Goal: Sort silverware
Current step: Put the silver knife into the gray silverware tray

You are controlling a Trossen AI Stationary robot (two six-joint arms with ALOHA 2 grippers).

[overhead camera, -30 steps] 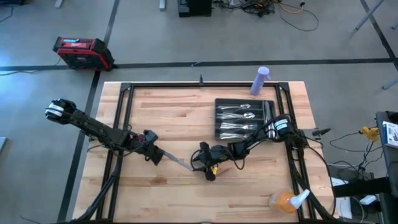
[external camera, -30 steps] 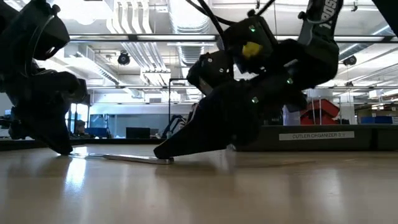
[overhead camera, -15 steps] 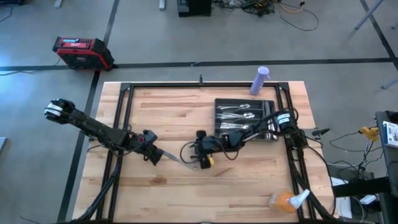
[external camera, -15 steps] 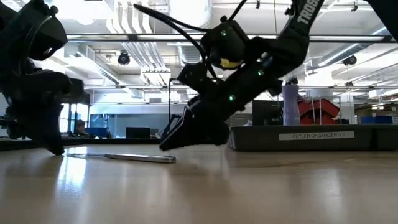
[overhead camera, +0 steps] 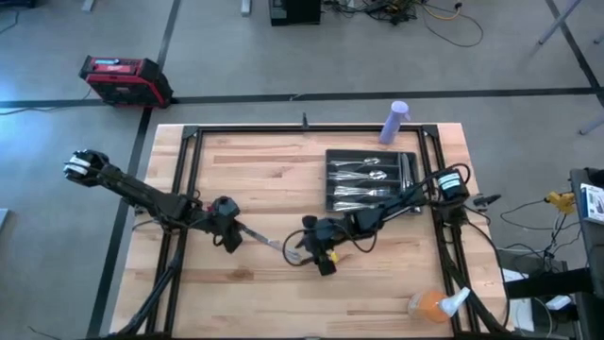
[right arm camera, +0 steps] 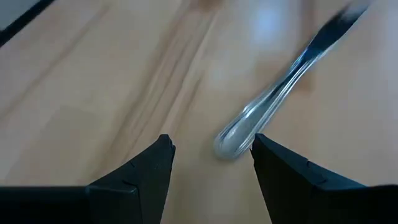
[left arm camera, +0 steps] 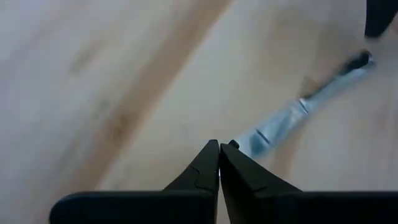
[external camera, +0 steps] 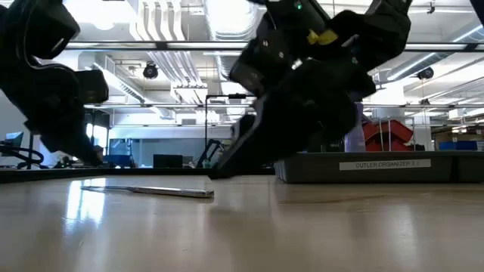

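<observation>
One slim shiny silver metal utensil [overhead camera: 267, 244], prob. a knife, lies flat on the light wooden table [overhead camera: 255, 170], between both arms. Long axis runs approx. L–R across the table. Right gripper [right arm camera: 211, 152]: fingers spread wide, holding nothing, rounded handle end just ahead between the tips, so right arm is nearer. Left gripper [left arm camera: 219, 155]: fingers closed together, holding nothing, just off the opposite end. Dark grey compartmented tray [overhead camera: 332, 181] sits behind the right arm.
</observation>
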